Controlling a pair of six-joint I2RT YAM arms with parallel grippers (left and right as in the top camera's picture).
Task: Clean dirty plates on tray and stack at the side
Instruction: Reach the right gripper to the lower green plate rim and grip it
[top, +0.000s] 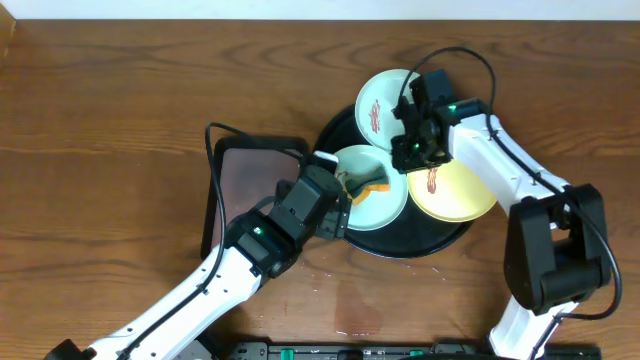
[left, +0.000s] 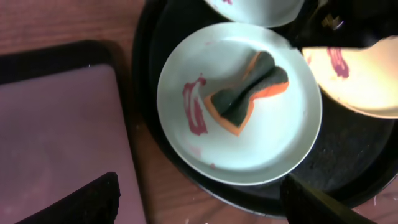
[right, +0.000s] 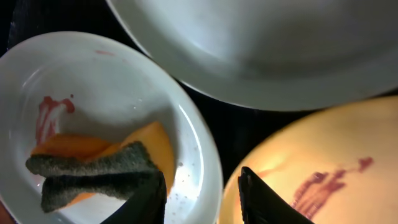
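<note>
The black tray (top: 440, 235) holds three plates. A light blue plate (top: 378, 100) with a red smear lies at the back, and a smeared pale yellow plate (top: 455, 192) on the right. The middle light blue plate (left: 249, 143) carries a smear (left: 194, 106) and a bent orange-and-green sponge (left: 249, 93). My right gripper (right: 202, 199) is open and straddles this plate's rim (right: 205, 162): one finger is inside by the sponge (right: 99, 171), the other over the yellow plate (right: 323, 149). My left gripper (left: 199, 205) hangs wide open and empty at the plate's near-left side.
A dark brown rectangular tray (top: 245, 180) lies left of the black tray, under my left arm. The right arm reaches in from the right over the yellow plate. Bare wood table surrounds both trays, with a wet patch (top: 355, 310) near the front.
</note>
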